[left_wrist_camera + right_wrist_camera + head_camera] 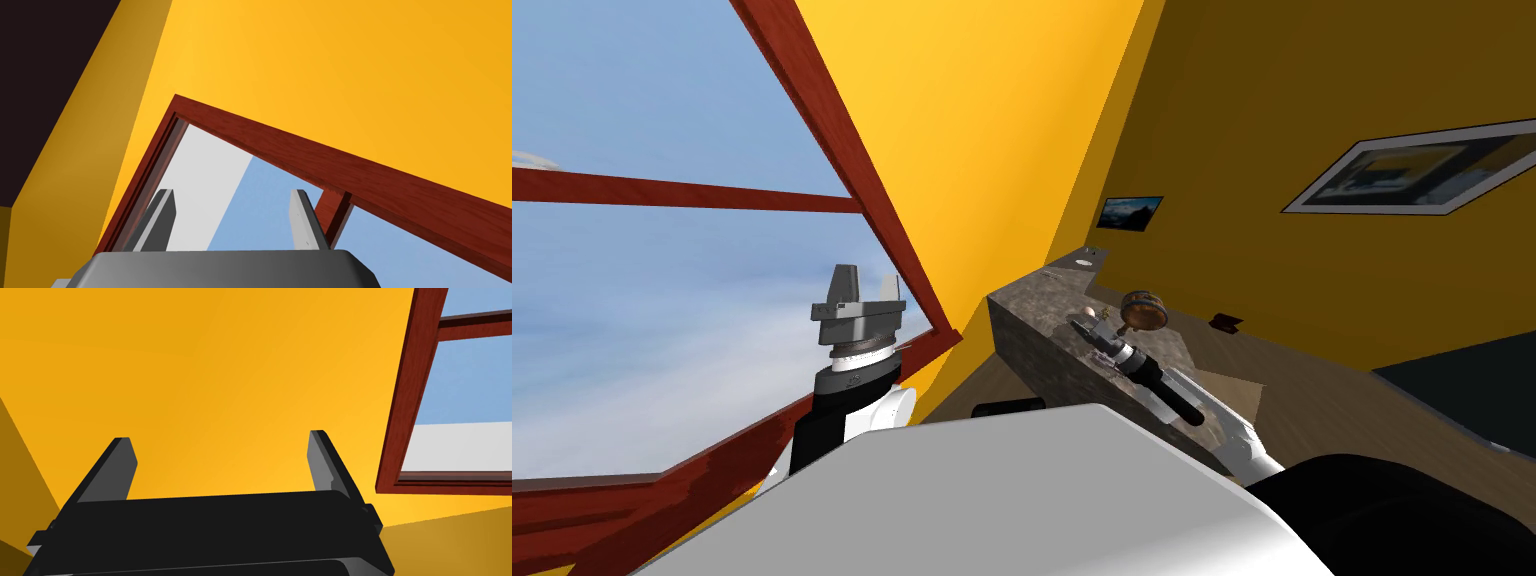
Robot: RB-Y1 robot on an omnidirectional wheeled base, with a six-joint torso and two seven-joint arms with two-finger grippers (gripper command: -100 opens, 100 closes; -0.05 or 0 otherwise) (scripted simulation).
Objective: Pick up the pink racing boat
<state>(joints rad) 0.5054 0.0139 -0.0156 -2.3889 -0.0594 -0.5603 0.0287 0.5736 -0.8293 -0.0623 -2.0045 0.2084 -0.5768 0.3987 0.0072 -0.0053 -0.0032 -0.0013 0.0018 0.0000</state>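
Target pink racing boat: cannot pick out for sure. Judged from reach, probably on dark mottled stone table (1032,345) at centre of head view, where right arm ends beside round brown ball-like object (1144,310). Right pincer (220,437) wide, empty. Left pincer (232,192) wide, empty, raised left of centre in head view. Judgement: boat likely light, stiff, with a smooth and slippery hull. Take it across narrow hull amidships and avoid thin trim.
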